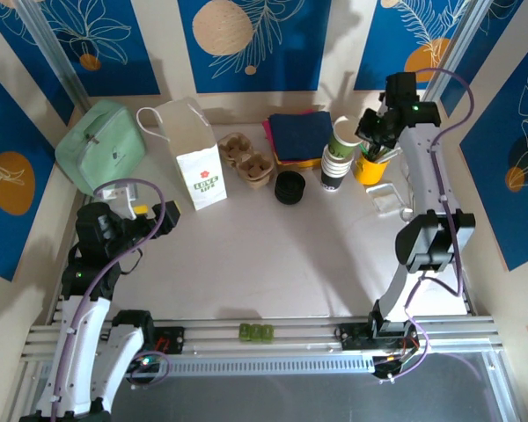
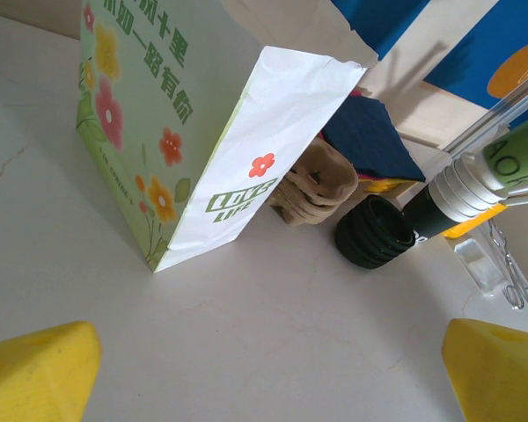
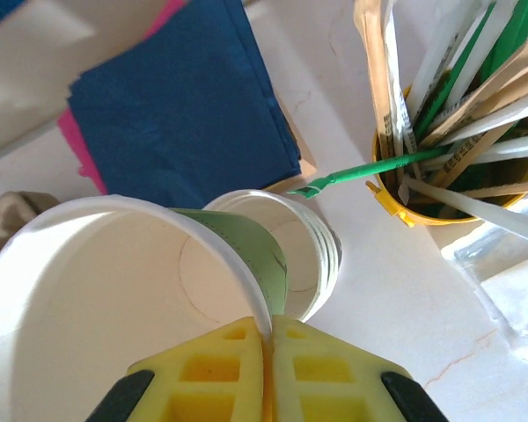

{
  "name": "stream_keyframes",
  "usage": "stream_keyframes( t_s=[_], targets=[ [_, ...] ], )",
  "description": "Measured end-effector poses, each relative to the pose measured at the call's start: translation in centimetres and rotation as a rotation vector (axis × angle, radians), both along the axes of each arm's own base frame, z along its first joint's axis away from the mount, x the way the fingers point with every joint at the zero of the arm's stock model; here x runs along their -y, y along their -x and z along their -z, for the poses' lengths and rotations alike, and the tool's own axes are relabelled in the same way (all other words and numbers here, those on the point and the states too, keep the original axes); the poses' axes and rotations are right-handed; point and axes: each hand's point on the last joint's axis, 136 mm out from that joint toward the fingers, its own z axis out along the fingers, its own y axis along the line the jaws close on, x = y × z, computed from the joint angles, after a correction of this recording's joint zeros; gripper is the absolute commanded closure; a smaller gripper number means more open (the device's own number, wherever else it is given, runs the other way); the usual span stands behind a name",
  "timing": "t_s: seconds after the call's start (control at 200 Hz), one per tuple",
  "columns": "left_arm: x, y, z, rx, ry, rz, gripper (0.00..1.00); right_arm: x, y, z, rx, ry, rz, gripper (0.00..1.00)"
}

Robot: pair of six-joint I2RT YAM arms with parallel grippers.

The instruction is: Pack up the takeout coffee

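While the right gripper (image 3: 268, 338) pinches the near rim of the top cup (image 3: 114, 294), its yellow fingers pressed together on the paper wall, the step in hand looks like pulling one cup off the stack (image 3: 315, 255). From above, the cup (image 1: 343, 134) leans tilted over the stack (image 1: 333, 169) at the far right of the table (image 1: 273, 255), between the napkins (image 1: 299, 132) and the yellow pot (image 1: 370, 169) of stirrers. Whether its base is free of the cup below I cannot tell. The left gripper (image 1: 158, 220) hangs raised at the near left with its jaws wide apart and nothing between them; its camera looks past the bag (image 2: 202, 132) toward the carrier (image 2: 317, 189) and the black lids (image 2: 374, 233). Next, I judge, the cup needs a straight lift until it is free, then a level carry left to the carrier (image 1: 246, 160) or the bag (image 1: 196, 156). A grip on the rim alone may let it swing or crease. The cup is empty, white inside with an open round rim and a green printed outer wall. The stack under it shows white ribbed rims and a dark lower part.
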Motion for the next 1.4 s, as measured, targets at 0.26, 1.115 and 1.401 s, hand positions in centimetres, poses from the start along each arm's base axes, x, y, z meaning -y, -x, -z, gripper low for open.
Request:
stream_keyframes(
  t_s=[0.26,1.115,1.401],
  targets=[
    [0.0,-0.1,0.2,-0.007,0.016,-0.007,0.0,-5.2,6.2,-6.2,0.126,0.016,-0.15,0.91],
    [0.2,-1.2,2.5,-0.058,0.044,-0.011,0.01,-18.6,18.1,13.9,-0.182,0.114,-0.49,0.9],
    [0.3,-1.5,2.7,-0.062,0.063,-0.011,0.0,-20.3,18.4,15.7,-0.18,0.134,-0.508,0.9]
  ],
)
